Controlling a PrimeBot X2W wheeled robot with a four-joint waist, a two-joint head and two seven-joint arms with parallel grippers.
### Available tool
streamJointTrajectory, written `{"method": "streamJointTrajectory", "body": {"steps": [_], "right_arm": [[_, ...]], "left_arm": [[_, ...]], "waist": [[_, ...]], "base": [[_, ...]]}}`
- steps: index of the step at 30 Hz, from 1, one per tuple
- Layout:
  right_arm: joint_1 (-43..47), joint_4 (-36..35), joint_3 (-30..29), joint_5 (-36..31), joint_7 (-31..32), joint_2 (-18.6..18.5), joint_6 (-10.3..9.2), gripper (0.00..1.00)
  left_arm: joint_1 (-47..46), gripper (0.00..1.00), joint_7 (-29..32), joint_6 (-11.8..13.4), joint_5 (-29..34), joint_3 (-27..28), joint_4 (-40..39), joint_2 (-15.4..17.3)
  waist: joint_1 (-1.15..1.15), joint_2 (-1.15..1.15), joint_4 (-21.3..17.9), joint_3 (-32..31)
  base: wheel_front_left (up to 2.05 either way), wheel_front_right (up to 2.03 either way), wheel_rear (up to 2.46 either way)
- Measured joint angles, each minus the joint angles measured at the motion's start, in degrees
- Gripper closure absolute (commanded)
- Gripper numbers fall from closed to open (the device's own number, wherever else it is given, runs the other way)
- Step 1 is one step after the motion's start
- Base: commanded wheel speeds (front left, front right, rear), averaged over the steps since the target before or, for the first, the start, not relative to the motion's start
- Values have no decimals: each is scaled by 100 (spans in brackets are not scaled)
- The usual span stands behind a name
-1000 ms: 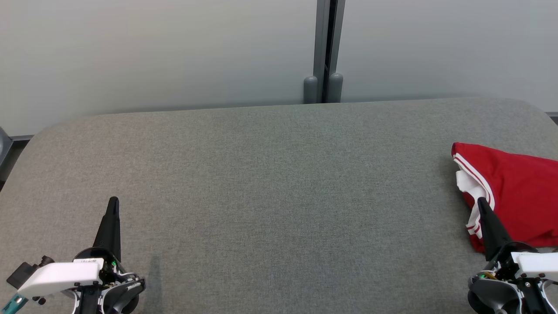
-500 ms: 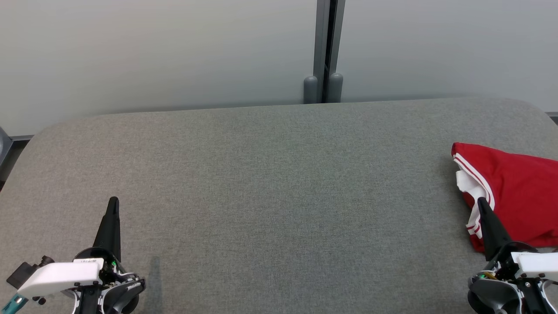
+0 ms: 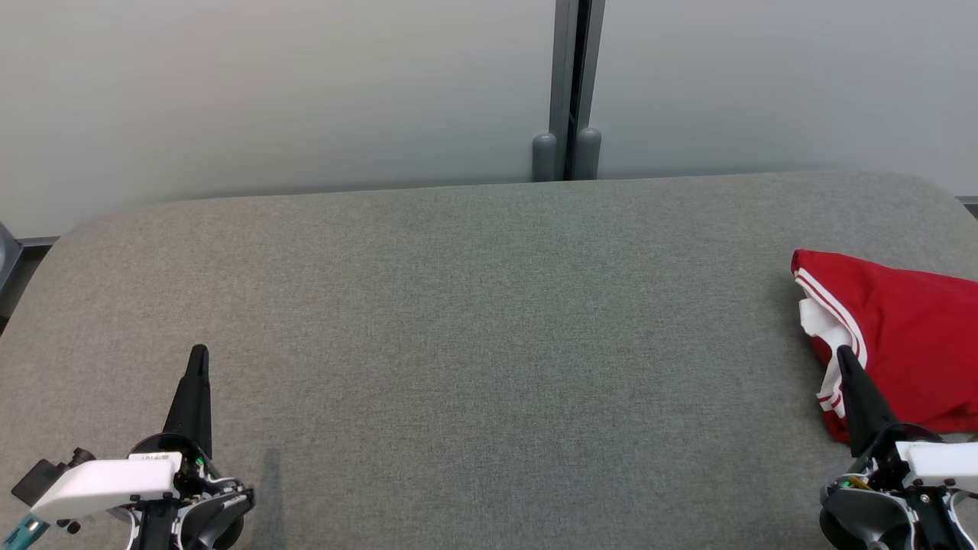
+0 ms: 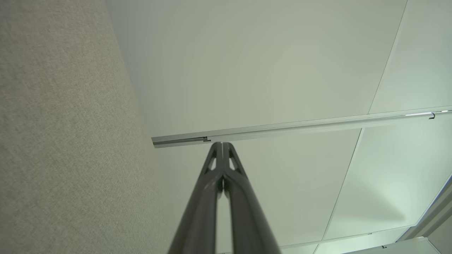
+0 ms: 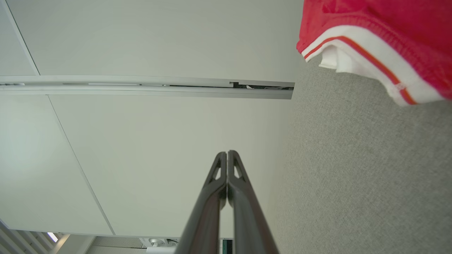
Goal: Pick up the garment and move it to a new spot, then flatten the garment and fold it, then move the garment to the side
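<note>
Two grippers sit at the bottom of the head view: the left gripper (image 3: 199,353) in the lower left corner and the right gripper (image 3: 842,353) in the lower right, each with its two dark fingers pressed together, holding nothing. The right one's tip shows in front of the one garment (image 3: 913,336), red with white trim, lying folded at the right edge of the grey table (image 3: 489,305). Beyond, at top centre, one dark post (image 3: 571,76) with two grey caps (image 3: 544,156) at its foot splits the pale wall (image 3: 267,92)
</note>
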Motion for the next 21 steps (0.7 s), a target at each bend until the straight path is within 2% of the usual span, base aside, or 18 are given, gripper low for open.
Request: {"method": "streamJointTrajectory", "body": {"steps": [21], "right_arm": [[0,0,1,0,0,0,0,100]], "left_arm": [[-1,100,0,0,0,0,0,0]], "waist": [[0,0,0,0]], "base": [[0,0,0]]}}
